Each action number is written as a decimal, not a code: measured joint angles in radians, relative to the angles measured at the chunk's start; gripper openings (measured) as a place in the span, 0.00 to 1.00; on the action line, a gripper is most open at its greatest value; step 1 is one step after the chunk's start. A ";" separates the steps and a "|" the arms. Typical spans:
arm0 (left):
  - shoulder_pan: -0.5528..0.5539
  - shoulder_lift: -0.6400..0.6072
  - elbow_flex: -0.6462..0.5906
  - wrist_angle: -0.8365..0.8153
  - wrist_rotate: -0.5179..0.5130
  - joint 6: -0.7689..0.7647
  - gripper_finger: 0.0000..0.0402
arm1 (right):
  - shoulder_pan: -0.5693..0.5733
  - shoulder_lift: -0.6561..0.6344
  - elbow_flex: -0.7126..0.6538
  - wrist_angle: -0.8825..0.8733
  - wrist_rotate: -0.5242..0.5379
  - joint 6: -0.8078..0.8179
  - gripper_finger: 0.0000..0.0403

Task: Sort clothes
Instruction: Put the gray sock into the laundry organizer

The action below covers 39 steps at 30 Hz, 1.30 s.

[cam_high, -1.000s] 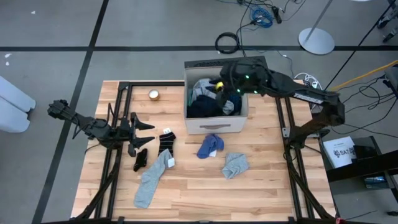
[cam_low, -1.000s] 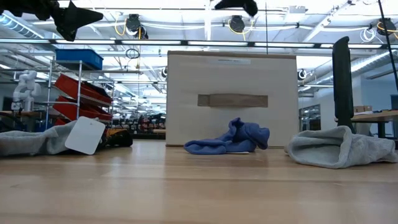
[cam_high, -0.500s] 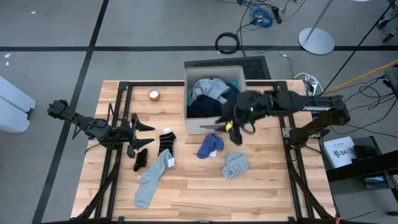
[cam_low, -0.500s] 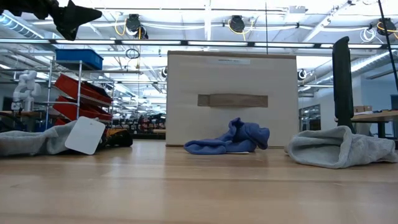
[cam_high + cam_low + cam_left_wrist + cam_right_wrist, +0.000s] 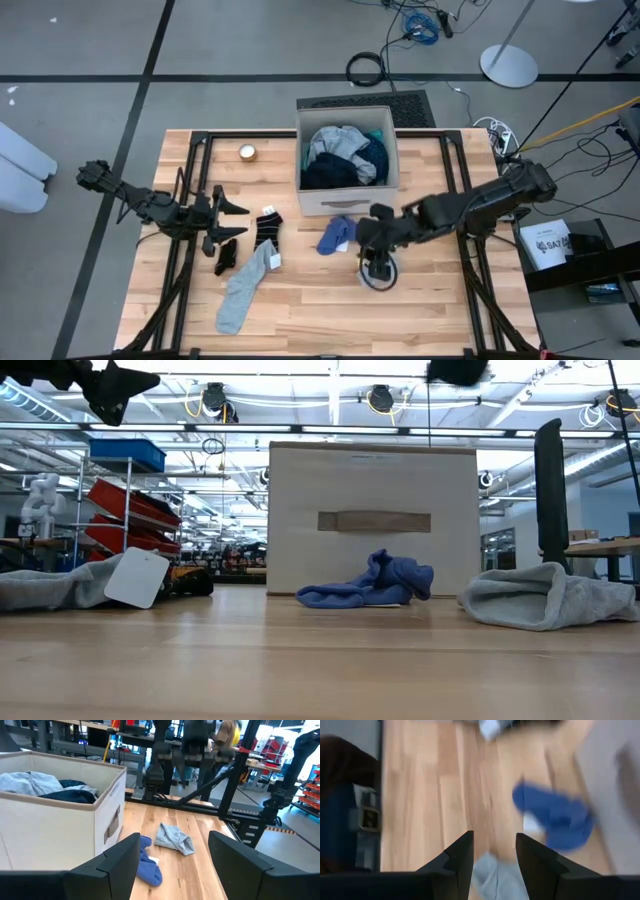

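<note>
A beige box (image 5: pixel 346 203) at the table's far middle holds grey, navy and turquoise clothes (image 5: pixel 345 155). In front of it a blue garment (image 5: pixel 338 234) and a small grey garment (image 5: pixel 174 840) lie flat on the table. Farther left lie a long grey sock (image 5: pixel 243 288), a black sock (image 5: pixel 226 256) and a black-and-white sock (image 5: pixel 267 227). My right gripper (image 5: pixel 378 270) hangs open above the small grey garment, which shows below its fingers in the right wrist view (image 5: pixel 492 877). My left gripper (image 5: pixel 236 205) is open and empty, held above the socks.
A small round object (image 5: pixel 247 152) lies at the far left of the table. Black frame rails (image 5: pixel 190 250) run along both sides. The wood near the front edge (image 5: pixel 330 325) is bare.
My right gripper has swung from over the box toward the table's near edge, and now stands over the small grey garment. The clothes on the table have not moved.
</note>
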 joint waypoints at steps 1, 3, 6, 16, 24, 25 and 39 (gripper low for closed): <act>0.000 0.000 0.000 0.000 0.000 0.000 0.61 | 0.010 0.000 -0.030 -0.001 0.001 0.035 0.33; 0.000 0.002 0.000 0.001 0.000 0.000 0.61 | 0.027 0.002 -0.093 -0.003 0.001 0.109 0.33; 0.000 0.002 0.000 0.002 0.000 0.000 0.61 | 0.047 0.002 -0.191 0.001 0.001 0.201 0.33; 0.000 0.003 0.000 0.014 0.001 0.000 0.61 | 0.069 0.002 -0.472 0.162 -0.004 0.349 0.33; 0.000 0.003 0.000 0.014 0.001 -0.001 0.61 | 0.080 0.002 -0.517 0.266 0.002 0.363 0.33; 0.000 0.003 0.000 0.014 0.001 -0.001 0.61 | 0.081 0.002 -0.517 0.277 0.002 0.363 0.33; 0.000 0.050 0.000 0.039 0.010 -0.029 0.61 | 0.088 0.002 -0.517 0.370 0.002 0.315 0.33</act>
